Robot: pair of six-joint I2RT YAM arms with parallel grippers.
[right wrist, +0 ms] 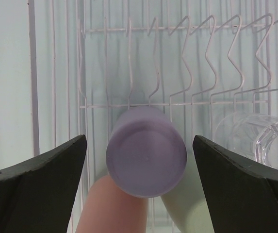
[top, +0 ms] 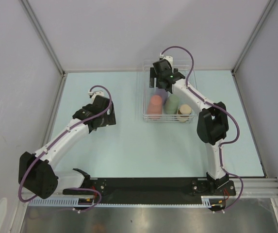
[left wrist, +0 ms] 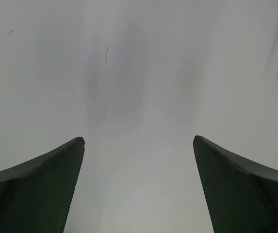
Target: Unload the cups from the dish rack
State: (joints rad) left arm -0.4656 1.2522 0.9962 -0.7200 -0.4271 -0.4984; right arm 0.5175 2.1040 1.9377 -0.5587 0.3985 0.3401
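— Dark left fingers (left wrist: 41,184), far left?
— Spread wide, gripping nothing, hanging over the pale blue-green counter (top: 129,141), well apart from the rack.
— Further right?
— White coated-wire dish rack (top: 144,97), holding a salmon-red plastic tumbler (top: 155,104), then a pale green tumbler (top: 171,103), then a beige-tan tumbler (top: 184,112).
— Right fingers (right wrist: 37,179)?
— Parted too, flanking a lilac plastic tumbler (right wrist: 146,151) inside the rack, flat base toward the wrist camera, touching neither finger. Rightmost, a clear glass tumbler (right wrist: 260,141) on its side.
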